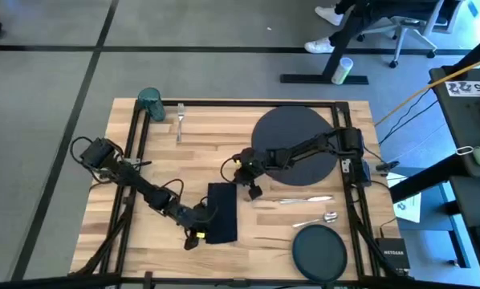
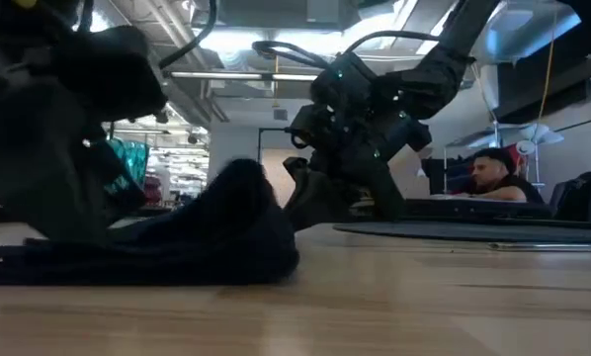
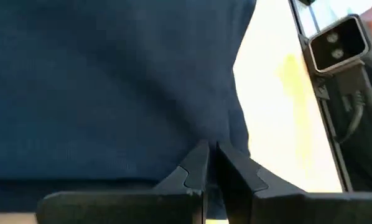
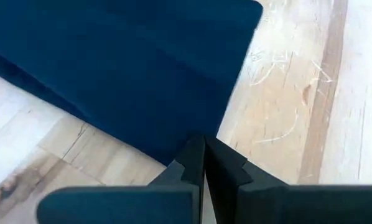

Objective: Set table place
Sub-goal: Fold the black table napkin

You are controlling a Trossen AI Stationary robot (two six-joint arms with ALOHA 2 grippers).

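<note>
Both closed end effectors [image 1: 193, 233] [image 1: 248, 186] at napkin [image 1: 222, 210] edges, mid-table [image 1: 200, 144]

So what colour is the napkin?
Navy blue napkin, plain, no pattern; clearest in the right wrist view.

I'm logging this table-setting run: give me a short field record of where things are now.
napkin: partly humped up off table, centre-front
left gripper: at napkin's left edge, jaws shut on it
right gripper: jaws shut, beside napkin's far right corner
charger: far right
plate: near right
fork: far left, by cup
knife, spoon: between charger and plate
</note>
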